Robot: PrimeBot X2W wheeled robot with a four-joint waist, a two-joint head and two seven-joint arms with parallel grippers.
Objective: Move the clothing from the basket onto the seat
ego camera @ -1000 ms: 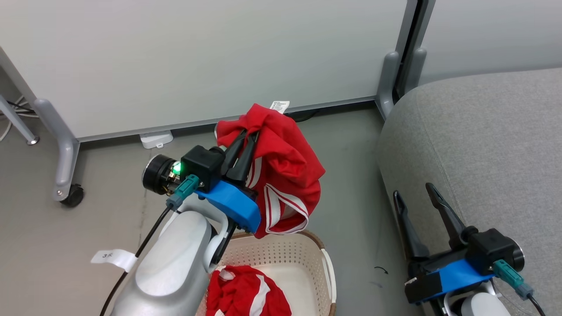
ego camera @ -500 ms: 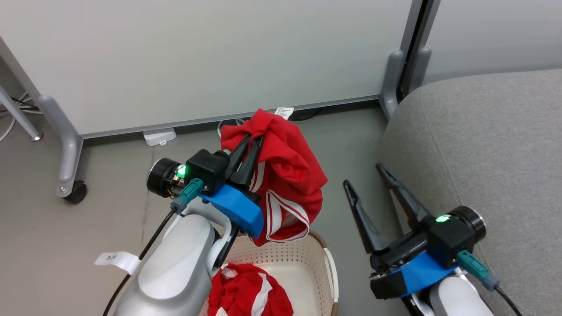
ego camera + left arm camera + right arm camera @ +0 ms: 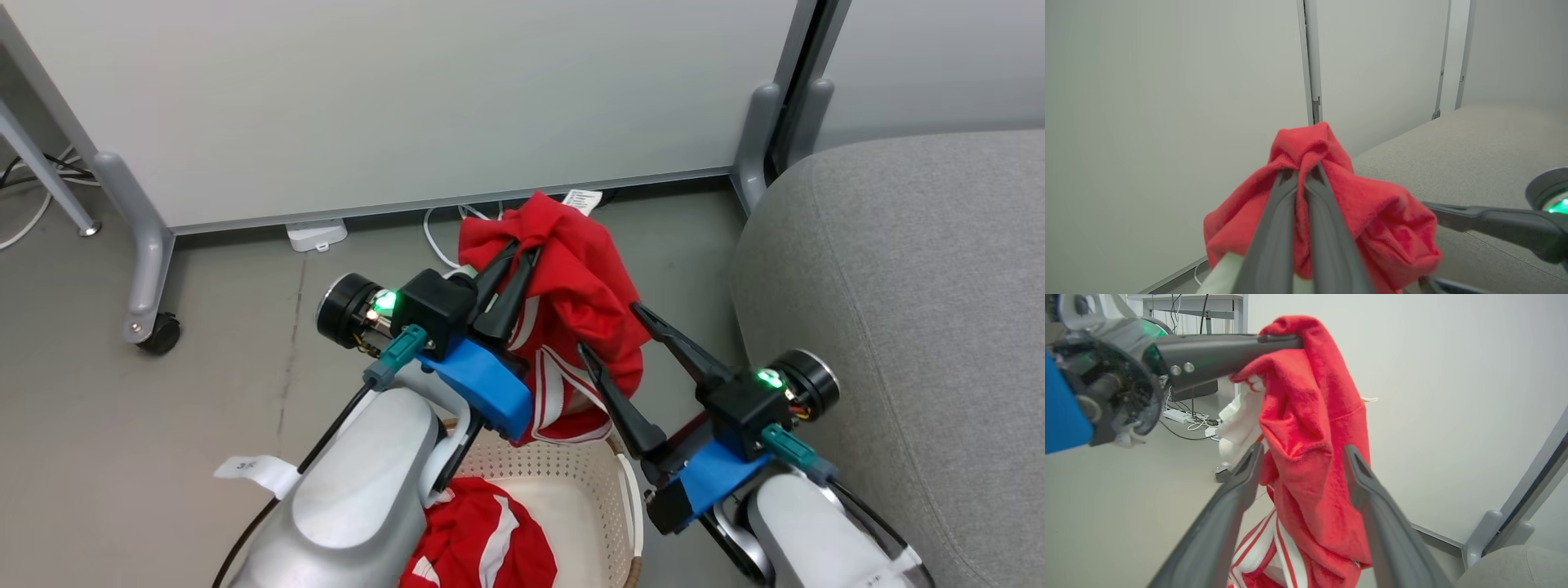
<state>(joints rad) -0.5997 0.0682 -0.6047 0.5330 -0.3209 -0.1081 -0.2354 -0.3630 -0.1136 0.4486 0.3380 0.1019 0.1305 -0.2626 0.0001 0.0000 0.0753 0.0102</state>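
Note:
My left gripper [image 3: 524, 247] is shut on a bright red garment [image 3: 584, 294] with white stripe trim, holding it bunched in the air above the basket [image 3: 563, 474]. In the left wrist view the gripper [image 3: 1305, 173] pinches the fabric [image 3: 1384, 220] tightly. My right gripper [image 3: 608, 327] is open, and in its wrist view [image 3: 1303, 449] the hanging clothing [image 3: 1306, 457] drapes between its two fingers. A second red garment [image 3: 473, 539] lies in the cream basket, partly hidden by my left forearm. The grey seat [image 3: 898, 310] is at the right.
White partition panels stand behind, with grey feet [image 3: 147, 245] and a caster [image 3: 159, 335]. A white power adapter [image 3: 314, 235] and cables lie on the floor by the panel base. A paper tag [image 3: 249, 469] hangs on my left arm's cable.
My right gripper has swung left from beside the seat to the hanging garment, still open, its fingers now on either side of the cloth. The left gripper keeps its grip; the camera has shifted.

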